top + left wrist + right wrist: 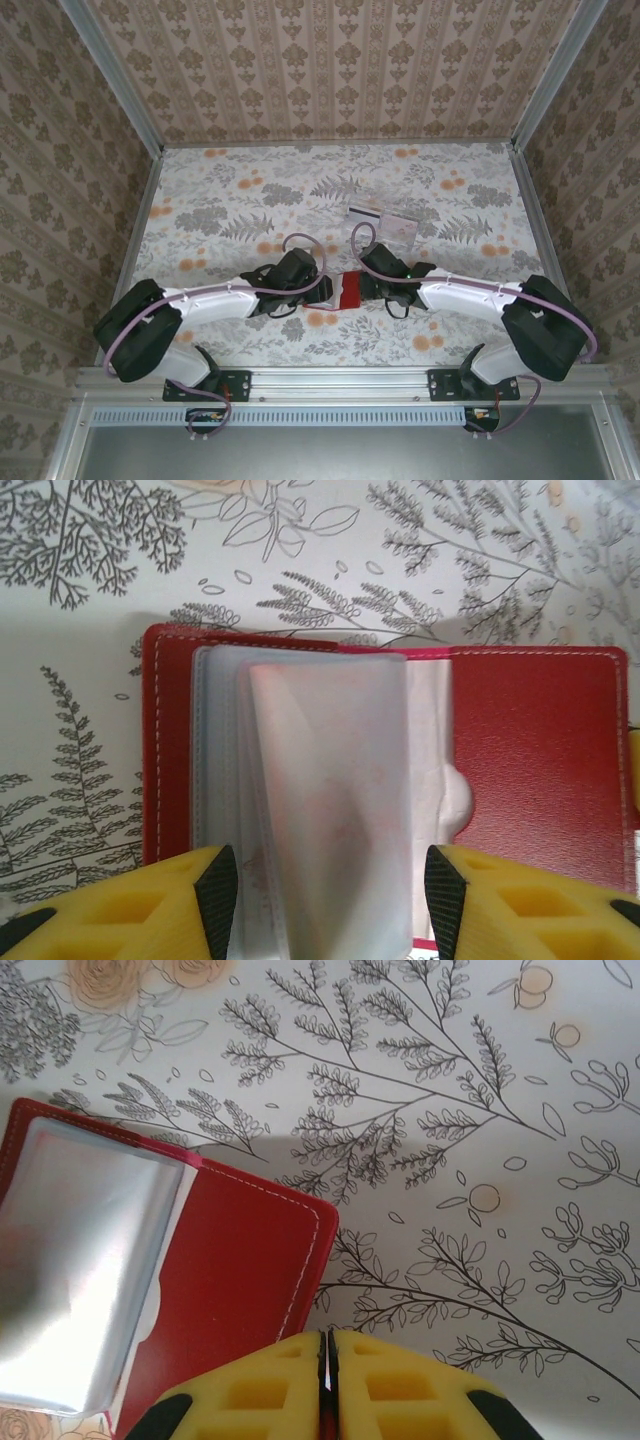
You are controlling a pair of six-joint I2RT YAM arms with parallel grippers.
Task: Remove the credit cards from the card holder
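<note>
The red card holder [350, 290] lies open on the flowered table between my two grippers. Its clear pocket sleeves [330, 780] stand up from the red cover [540, 750], and my left gripper [330, 890] is open astride them, with a small gap at the right pad. From the right wrist, the cover [240, 1280] runs under my right gripper [327, 1345]. Its jaws are pressed together at the holder's edge with a thin red sliver between the pads. Two credit cards lie flat farther back, one with a dark stripe [363, 214] and a pinkish one [402, 227].
Metal rails [140, 220] and patterned walls close the table on three sides. Both arms [210, 300] reach inward from the near edge, cables looping over them. Open tabletop [240, 190] lies behind and to both sides of the holder.
</note>
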